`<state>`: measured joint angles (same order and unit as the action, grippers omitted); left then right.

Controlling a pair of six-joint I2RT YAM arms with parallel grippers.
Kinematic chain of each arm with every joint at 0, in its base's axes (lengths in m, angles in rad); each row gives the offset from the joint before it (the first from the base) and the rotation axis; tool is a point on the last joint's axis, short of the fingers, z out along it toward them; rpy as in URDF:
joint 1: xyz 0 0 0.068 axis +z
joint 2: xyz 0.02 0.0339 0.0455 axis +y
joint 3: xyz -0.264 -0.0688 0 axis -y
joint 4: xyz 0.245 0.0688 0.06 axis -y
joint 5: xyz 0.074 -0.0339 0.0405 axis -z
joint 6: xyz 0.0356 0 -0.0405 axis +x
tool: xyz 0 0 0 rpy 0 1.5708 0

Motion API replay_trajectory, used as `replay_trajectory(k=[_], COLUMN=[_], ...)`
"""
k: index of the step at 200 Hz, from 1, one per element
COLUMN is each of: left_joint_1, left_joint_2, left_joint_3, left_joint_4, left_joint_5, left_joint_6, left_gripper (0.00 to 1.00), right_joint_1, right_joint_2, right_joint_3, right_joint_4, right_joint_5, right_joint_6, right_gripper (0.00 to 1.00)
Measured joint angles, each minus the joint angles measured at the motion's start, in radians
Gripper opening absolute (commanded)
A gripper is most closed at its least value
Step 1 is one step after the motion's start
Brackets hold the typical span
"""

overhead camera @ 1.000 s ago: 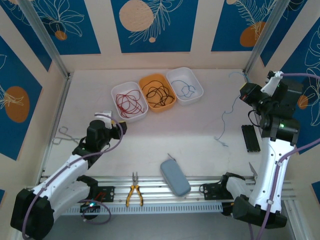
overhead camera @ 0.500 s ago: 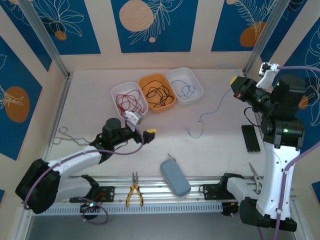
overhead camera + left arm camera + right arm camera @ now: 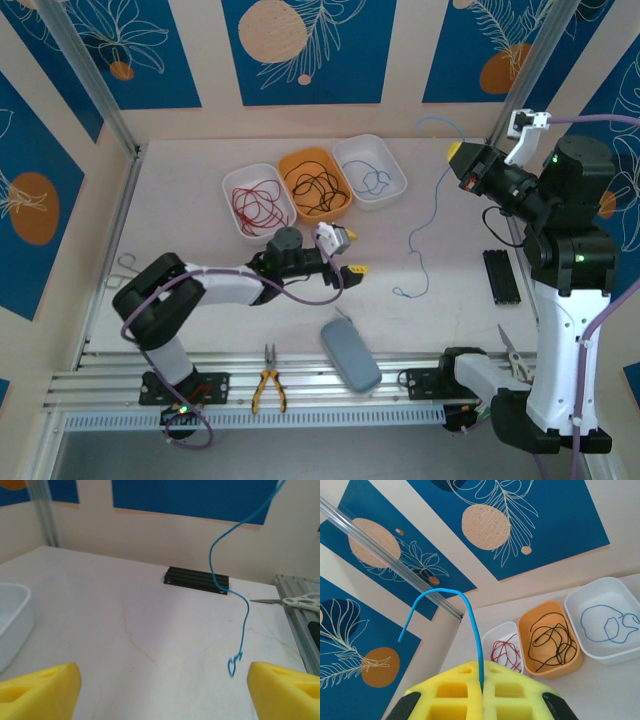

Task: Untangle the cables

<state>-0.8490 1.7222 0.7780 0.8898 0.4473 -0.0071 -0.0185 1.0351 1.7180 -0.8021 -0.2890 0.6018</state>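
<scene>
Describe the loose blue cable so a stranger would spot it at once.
Start at the table's right side, where the right arm rises. A thin blue cable hangs from its shut jaws down towards the tabletop. Unlike the coiled cables in the three trays, it is out in the open.

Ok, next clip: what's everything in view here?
held blue cable: one, light blue, hanging down to the table at right
left white bin: one, far side, holds red cables
orange bin: one, middle, holds black cables
right white bin: one, holds binned blue cable
black strip: one, table right
pouch: one, grey-blue, near edge
pliers: one, yellow handles, near rail
scissors: one, pale handles, right rail
forceps: one, metal, left edge
left gripper: yellow fingers, open, low mid-table
right gripper: yellow fingers, shut on held blue cable, raised right
</scene>
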Motion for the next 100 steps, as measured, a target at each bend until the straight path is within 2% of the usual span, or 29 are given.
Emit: replay_trajectory(k=[34, 65, 100], left_joint_1=[-0.007, -0.007, -0.007], left_joint_2=[0.092, 0.134, 0.159], left_joint_3=[0.040, 0.079, 0.132], left_joint_4=[0.046, 0.047, -0.016], left_joint_5=[0.069, 0.129, 0.139], left_joint_6=[-0.022, -0.032, -0.010], left_gripper=[0.65, 0.61, 0.53], right_joint_1=[0.009, 0.020, 0.033], right_joint_2=[0.003, 0.008, 0.018], right_joint_3=[0.010, 0.010, 0.010], right_joint_4=[0.000, 0.001, 0.001], right_joint_5=[-0.004, -0.010, -0.015], right_joint_6=[0.007, 0.011, 0.015], right_gripper=[0.00, 0.00, 0.00])
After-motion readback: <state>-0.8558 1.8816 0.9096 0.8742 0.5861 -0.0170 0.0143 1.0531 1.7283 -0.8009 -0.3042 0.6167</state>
